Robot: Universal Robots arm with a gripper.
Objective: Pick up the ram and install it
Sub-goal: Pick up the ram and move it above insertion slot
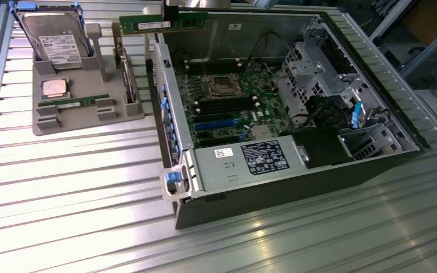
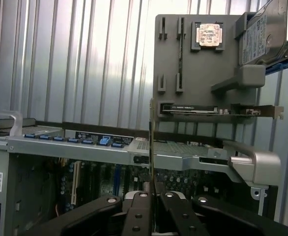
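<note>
- The ram (image 1: 163, 24), one of two sticks, hangs above the open computer case's (image 1: 226, 210) rim, clamped between the gripper's (image 2: 152, 192) fingers.
- Second ram stick (image 1: 73, 103) lies in the grey tray (image 1: 89, 120).
- That tray also holds one hard drive (image 1: 52, 40) and one CPU (image 1: 54, 88).

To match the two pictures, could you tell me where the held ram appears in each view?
Exterior view: ram near the top, left of centre, seen lengthwise.
Wrist view: ram edge-on, a thin strip held in the gripper.
Shared landmark: the hard drive.
</note>
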